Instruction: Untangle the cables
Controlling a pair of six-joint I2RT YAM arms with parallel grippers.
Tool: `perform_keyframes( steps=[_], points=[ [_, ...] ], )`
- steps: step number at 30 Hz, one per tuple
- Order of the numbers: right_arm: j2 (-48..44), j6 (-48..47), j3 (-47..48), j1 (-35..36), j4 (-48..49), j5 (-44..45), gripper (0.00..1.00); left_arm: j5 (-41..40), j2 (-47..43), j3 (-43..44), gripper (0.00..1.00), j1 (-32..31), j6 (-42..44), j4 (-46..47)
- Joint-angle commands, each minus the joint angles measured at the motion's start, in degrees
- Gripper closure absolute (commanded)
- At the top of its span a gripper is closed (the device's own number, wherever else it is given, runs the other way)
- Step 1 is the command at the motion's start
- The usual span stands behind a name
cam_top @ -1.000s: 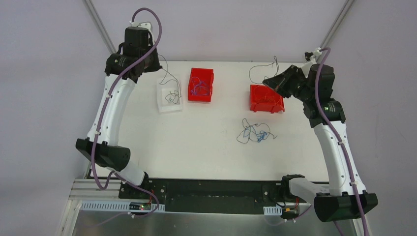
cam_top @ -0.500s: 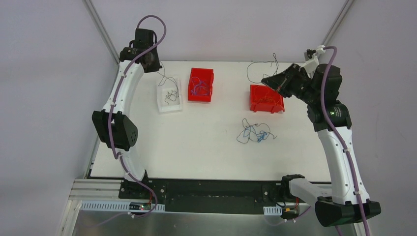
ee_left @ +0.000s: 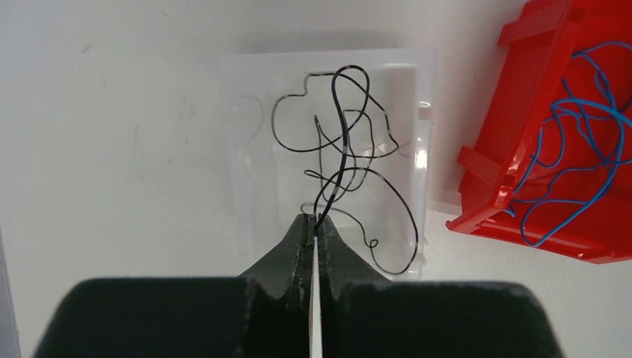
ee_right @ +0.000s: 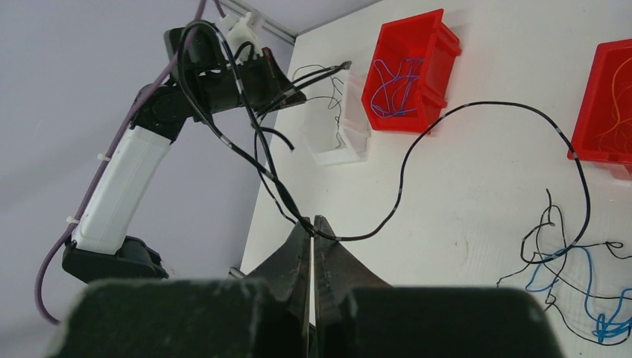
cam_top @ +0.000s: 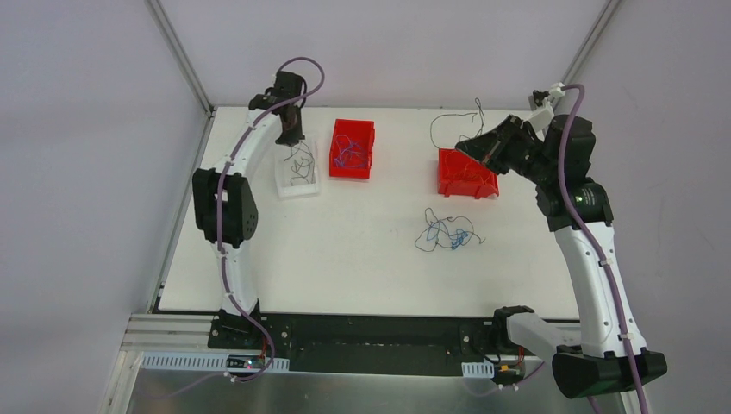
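The left wrist view shows the left claw (ee_left: 316, 224) clamped on a black wire (ee_left: 344, 127) over the clear tray (ee_left: 328, 54). The right wrist view shows the right claw (ee_right: 313, 224) pinching a long black strand (ee_right: 477, 106). Only the overhead view shows the whole cable knot (cam_top: 446, 233) on the counter (cam_top: 345, 250).

The table (cam_top: 345, 267) is open along its near edge. Tray (cam_top: 283, 185), left bin (cam_top: 352, 125) and right bin (cam_top: 457, 185) line the far edge; cables (cam_top: 444, 233) lie mid-table; the gap between bins looks mostly free.
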Motion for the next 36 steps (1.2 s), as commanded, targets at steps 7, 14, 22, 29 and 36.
perform_keyframes(
  steps=[7,14,22,29,36],
  points=[
    [-2.0,0.8,-0.7,0.4,1.5,-2.0,1.0,-4.1,6.5,-1.3,1.0,-1.8,-1.0,1.2],
    [-3.3,1.1,-2.4,0.5,1.1,-1.7,1.0,-6.0,9.4,-1.4,1.0,-1.4,-1.7,1.2],
    [-3.7,0.9,-2.8,0.5,-0.2,-1.4,1.0,-4.0,14.0,0.6,1.0,-0.8,-3.2,1.2],
    [-3.1,2.2,-4.8,0.7,0.5,-2.1,1.0,-2.4,2.0,-6.8,0.79,-0.8,-5.7,4.5],
    [1.1,4.1,-6.8,5.9,4.8,-1.0,1.0,3.7,-9.3,-13.2,0.53,-1.0,-7.9,5.1]
  ],
)
